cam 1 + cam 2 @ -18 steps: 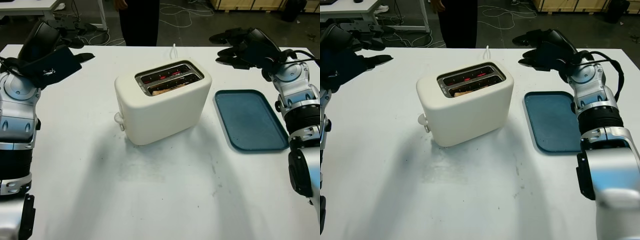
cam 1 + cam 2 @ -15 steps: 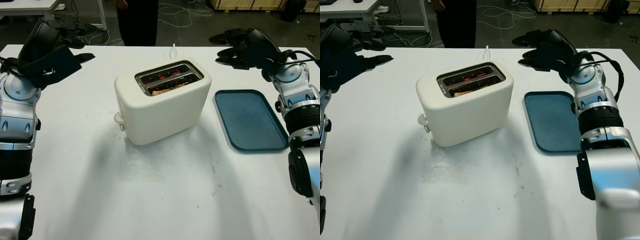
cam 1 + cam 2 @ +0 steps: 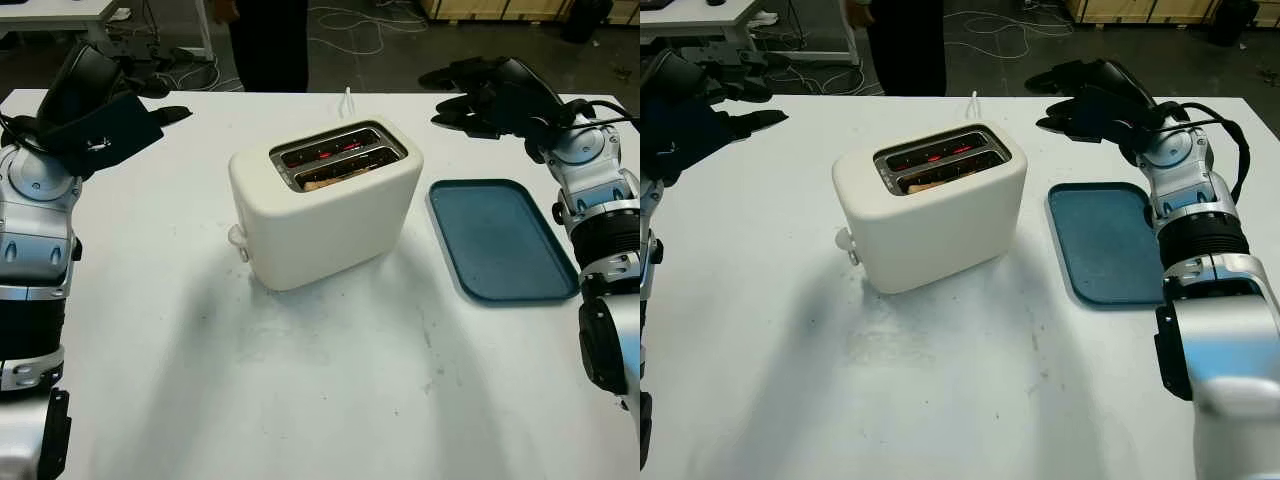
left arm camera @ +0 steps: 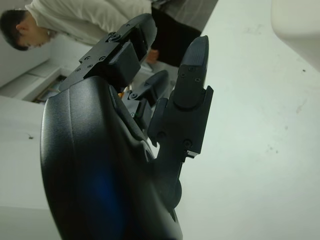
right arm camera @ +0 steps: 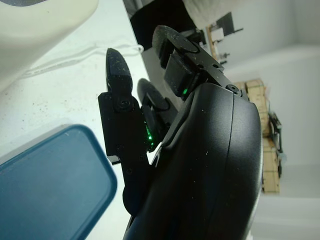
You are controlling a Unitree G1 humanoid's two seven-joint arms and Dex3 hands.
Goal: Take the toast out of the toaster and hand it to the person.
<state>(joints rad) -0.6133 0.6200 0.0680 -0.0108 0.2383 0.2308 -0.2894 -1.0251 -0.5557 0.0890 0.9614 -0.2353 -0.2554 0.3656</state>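
White tabletop [image 3: 300, 400], bare patch nearest, faint scuffs. Mid-table: cream two-slot toaster [image 3: 325, 205], upright, turned at an angle, lever knob [image 3: 237, 238] on its near-left end. Toast [image 3: 335, 180] down in the nearer slot, top edge just below the rim; farther slot glowing red inside. White cord [image 3: 348, 100] running off behind the toaster toward the far edge. Just right of the toaster, apart from it: blue tray [image 3: 500, 240], flat on the tabletop. Left hand [image 3: 110, 115] raised over the far-left corner, well apart from the toaster, open, holding nothing. Right hand [image 3: 1090, 100] raised beyond the tray's far end, to the right of the toaster, open, holding nothing, not touching tray or toaster. Left wrist view: black fingers [image 4: 192, 80] over white tabletop, corner of the toaster at the frame edge. Right wrist view: fingers [image 5: 120, 105] over the tray corner [image 5: 50, 185], toaster wall beyond. Far side: person [image 3: 268, 45] in a light shirt and dark trousers standing at the table edge, behind the toaster. Cables on the floor behind.
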